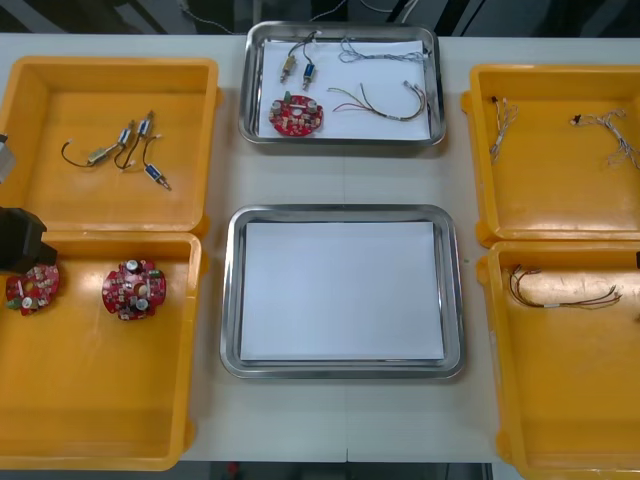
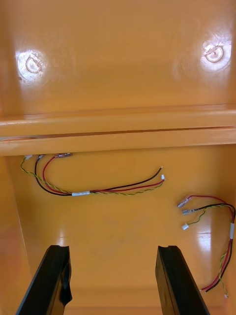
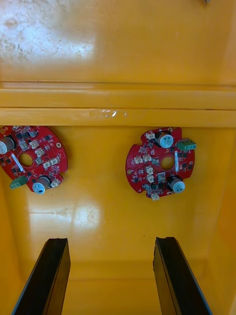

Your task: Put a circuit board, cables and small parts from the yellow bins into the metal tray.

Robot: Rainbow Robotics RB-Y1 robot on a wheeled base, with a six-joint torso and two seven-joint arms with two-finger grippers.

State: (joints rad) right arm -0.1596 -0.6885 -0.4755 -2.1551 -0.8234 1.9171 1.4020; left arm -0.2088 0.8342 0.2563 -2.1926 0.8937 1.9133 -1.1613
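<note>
While checking the left side, found left gripper (image 3: 110, 241) low over the near left bin (image 1: 100, 420), glossy yellow plastic. Flat black fingers (image 3: 54, 275) spread wide, pinching nothing. Just past the fingertips, two circuit boards (image 3: 161, 163): round, red, notched rims, silver-capped cylinders and green plugs on top, lying flat, apart from each other. Right gripper (image 2: 113, 248) over the near right bin (image 1: 560, 400), jaws parted, gripping nothing, above two thin cables (image 2: 93, 189) of red, black and yellow wire with small white plugs, limp curves on smooth floor. Between the bins, near tray (image 1: 342, 212): shiny metal rim, rounded corners, flat white inside. Beyond it, far tray (image 1: 340, 27) with one more board (image 1: 297, 114) and loose wires (image 1: 385, 98). In far left bin (image 1: 90, 195), small metal parts (image 1: 125, 150) with black leads. In far right bin (image 1: 550, 190), thin twisted cables (image 1: 503, 120).
</note>
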